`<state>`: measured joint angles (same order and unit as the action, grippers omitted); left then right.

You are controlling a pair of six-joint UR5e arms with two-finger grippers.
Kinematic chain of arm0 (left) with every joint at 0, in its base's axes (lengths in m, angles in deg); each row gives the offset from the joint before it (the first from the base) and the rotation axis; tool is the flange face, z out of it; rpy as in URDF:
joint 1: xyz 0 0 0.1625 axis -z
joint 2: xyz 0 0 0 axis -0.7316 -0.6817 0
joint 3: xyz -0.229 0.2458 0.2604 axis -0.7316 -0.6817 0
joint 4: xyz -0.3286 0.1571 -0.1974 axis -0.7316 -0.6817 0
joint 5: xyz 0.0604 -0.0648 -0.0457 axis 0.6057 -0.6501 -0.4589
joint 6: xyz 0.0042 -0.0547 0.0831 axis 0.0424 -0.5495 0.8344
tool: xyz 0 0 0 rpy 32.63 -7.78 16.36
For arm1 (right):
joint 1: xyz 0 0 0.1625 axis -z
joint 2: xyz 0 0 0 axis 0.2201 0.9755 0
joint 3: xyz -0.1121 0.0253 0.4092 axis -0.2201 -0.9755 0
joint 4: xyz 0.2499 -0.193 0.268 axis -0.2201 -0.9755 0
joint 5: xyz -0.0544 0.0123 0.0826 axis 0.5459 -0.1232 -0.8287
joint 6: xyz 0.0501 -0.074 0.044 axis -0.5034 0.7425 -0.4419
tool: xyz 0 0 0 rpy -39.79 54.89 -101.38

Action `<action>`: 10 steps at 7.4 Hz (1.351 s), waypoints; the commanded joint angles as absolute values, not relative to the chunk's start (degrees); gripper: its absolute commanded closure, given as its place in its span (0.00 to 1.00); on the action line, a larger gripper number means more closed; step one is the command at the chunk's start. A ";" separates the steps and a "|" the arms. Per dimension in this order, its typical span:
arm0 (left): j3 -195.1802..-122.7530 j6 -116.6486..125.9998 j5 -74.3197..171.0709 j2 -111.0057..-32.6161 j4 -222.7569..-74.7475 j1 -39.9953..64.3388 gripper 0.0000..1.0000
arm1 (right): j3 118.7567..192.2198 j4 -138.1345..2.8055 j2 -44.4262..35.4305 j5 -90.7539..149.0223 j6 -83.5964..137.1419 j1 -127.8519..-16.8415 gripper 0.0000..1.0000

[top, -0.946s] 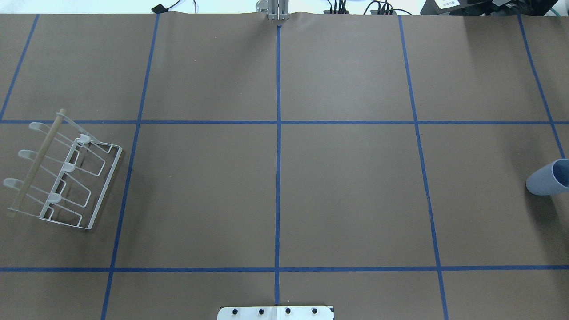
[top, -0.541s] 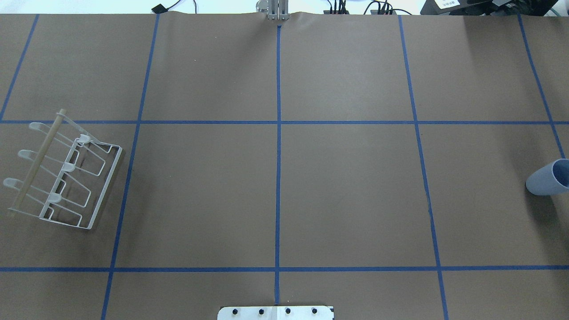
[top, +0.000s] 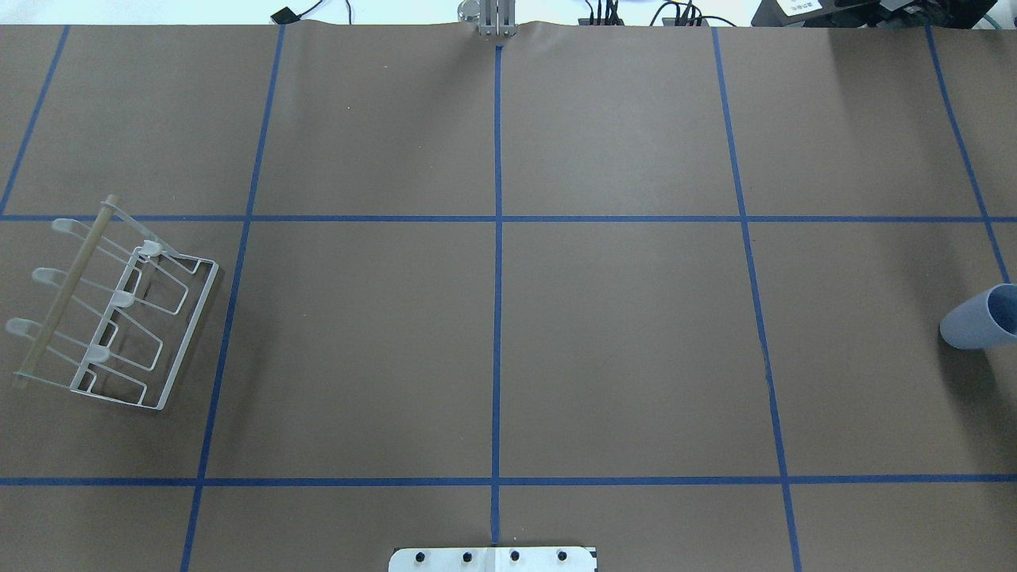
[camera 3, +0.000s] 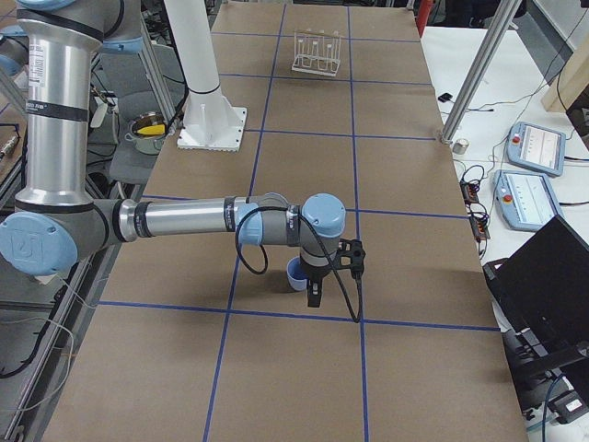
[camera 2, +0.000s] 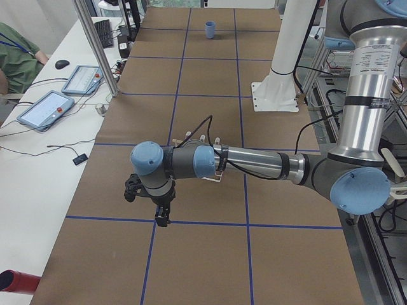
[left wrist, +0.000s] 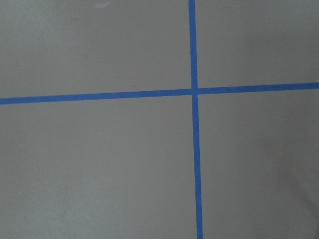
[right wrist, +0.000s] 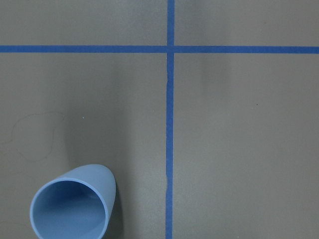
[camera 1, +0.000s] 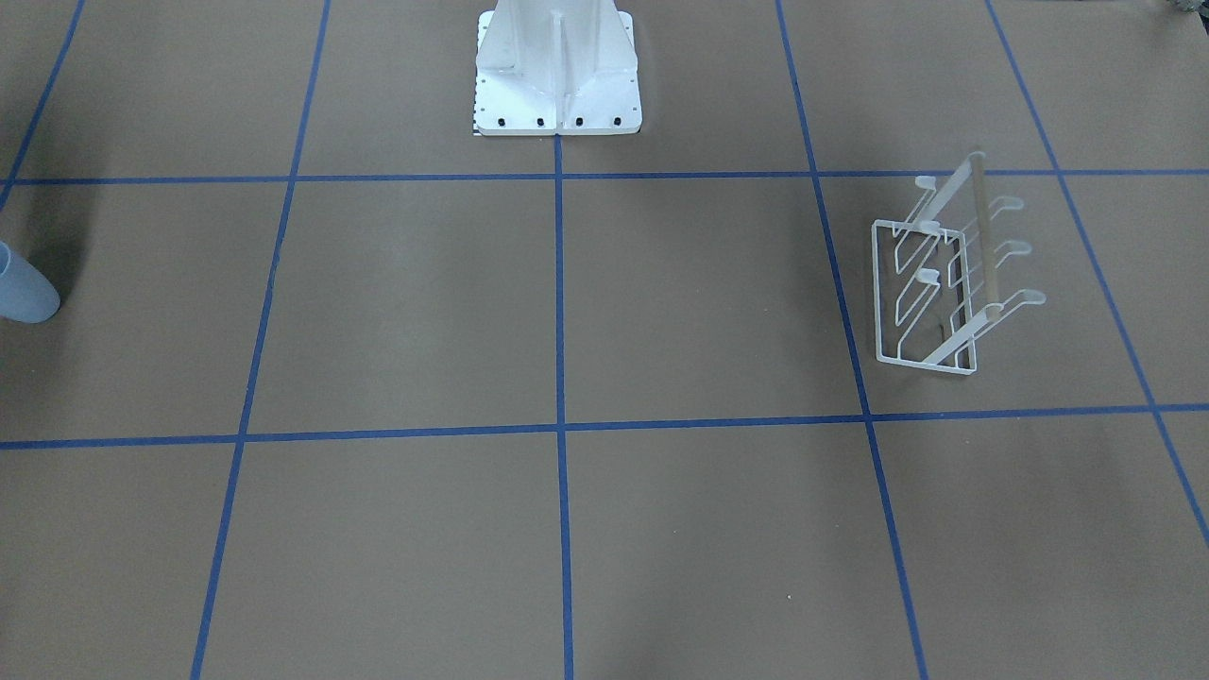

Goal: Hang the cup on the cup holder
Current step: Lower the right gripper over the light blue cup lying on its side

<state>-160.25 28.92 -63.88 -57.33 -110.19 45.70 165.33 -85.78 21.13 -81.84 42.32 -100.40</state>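
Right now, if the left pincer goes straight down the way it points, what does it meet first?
The left pincer would likely meet only the brown table paper, near a blue tape crossing; its wrist view shows nothing else.

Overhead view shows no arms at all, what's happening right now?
Nothing is gripped yet. The pale blue plastic cup stands mouth up at the right end of the table, with the right gripper hanging beside it. The white wire cup holder with its wooden rod sits empty at the left end, the left gripper above the table near it.
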 commanded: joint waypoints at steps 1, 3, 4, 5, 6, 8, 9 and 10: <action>-159.85 28.81 -63.95 -56.97 -112.10 45.70 0.02 | 164.98 -85.84 18.41 -83.44 41.35 -100.26 0.00; -160.28 28.99 -64.04 -57.14 -112.19 45.70 0.02 | 165.49 -85.31 18.68 -84.34 42.65 -98.60 0.00; -160.28 29.07 -64.04 -57.23 -112.19 45.70 0.02 | 165.33 -82.96 18.68 -84.34 42.66 -96.15 0.00; -160.28 29.16 -64.04 -57.23 -112.19 45.70 0.02 | 165.33 -79.98 19.12 -84.34 42.66 -94.04 0.00; -160.20 29.25 -64.04 -57.14 -112.28 45.70 0.02 | 165.06 -78.91 19.12 -84.08 42.75 -91.58 0.00; -160.20 29.25 -64.12 -57.40 -112.28 45.70 0.02 | 164.71 -78.90 20.61 -82.85 44.84 -88.66 0.00; -160.19 29.25 -64.21 -57.40 -112.28 45.70 0.02 | 164.36 -78.90 21.66 -81.71 47.29 -88.30 0.00; -160.19 29.25 -64.30 -57.40 -112.28 45.70 0.02 | 164.10 -78.90 22.28 -81.61 47.58 -88.30 0.00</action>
<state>-160.21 29.26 -64.19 -57.39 -112.28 45.70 164.46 -78.94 21.24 -82.25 46.19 -88.71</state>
